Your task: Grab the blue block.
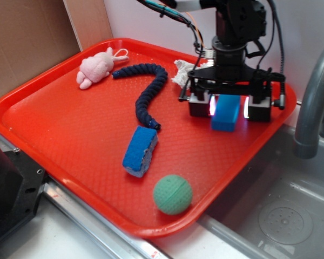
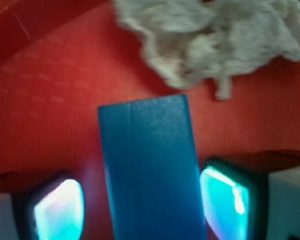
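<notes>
Wrist view: gripper (image 2: pixel 150 210) spread wide around the blue block (image 2: pixel 151 165), gap on the left side only, on the red tray (image 2: pixel 50 95).

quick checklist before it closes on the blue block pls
1. Blue block between the gripper fingers: ok, one finger on each side in both views.
2. Gripper open: ok, the wrist view shows a gap on the left of the block.
3. Block centred: no, it sits right up by the right finger in the wrist view.
4. Fingers low enough: cannot tell, the exterior view shows them beside the block but not their tips against the tray.
5. White rag clear of the fingers: ok, it lies beyond the block's far end.
6. Sponge and green ball out of the way: ok, both well away.
</notes>
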`<state>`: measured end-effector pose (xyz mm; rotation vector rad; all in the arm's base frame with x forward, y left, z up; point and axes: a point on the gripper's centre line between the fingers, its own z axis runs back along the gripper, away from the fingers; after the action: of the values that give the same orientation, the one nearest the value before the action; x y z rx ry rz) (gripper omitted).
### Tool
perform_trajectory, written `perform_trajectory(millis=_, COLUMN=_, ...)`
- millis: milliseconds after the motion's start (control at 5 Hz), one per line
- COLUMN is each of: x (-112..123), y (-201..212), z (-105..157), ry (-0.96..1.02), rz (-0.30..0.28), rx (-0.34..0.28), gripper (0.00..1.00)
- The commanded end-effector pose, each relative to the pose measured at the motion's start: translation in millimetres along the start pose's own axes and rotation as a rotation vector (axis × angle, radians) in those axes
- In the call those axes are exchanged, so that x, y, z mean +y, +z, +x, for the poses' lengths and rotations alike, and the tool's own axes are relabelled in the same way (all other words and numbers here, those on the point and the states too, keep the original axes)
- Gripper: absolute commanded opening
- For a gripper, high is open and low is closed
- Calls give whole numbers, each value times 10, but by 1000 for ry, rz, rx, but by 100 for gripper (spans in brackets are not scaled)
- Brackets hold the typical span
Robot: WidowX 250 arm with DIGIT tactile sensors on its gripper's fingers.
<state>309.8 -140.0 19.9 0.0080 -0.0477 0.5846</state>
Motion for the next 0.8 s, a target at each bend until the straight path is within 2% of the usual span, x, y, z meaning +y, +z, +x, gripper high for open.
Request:
perform_trajectory(millis=0, x=270, y=201, z=-11, ry=-243, rz=-23, rx=42, gripper=0)
perform_trajectory(millis=200, x=741, y=465, z=-28, ry=-372, rz=-34, rx=86, gripper=0)
perform_trajectory(millis=400, x=1300, y=807, z=18, ry=-371, rz=16, rx=115, gripper=0)
perform_trajectory(millis=600, x=1697, y=1154, z=73, ry=-342, rz=40, rx=91, gripper=0)
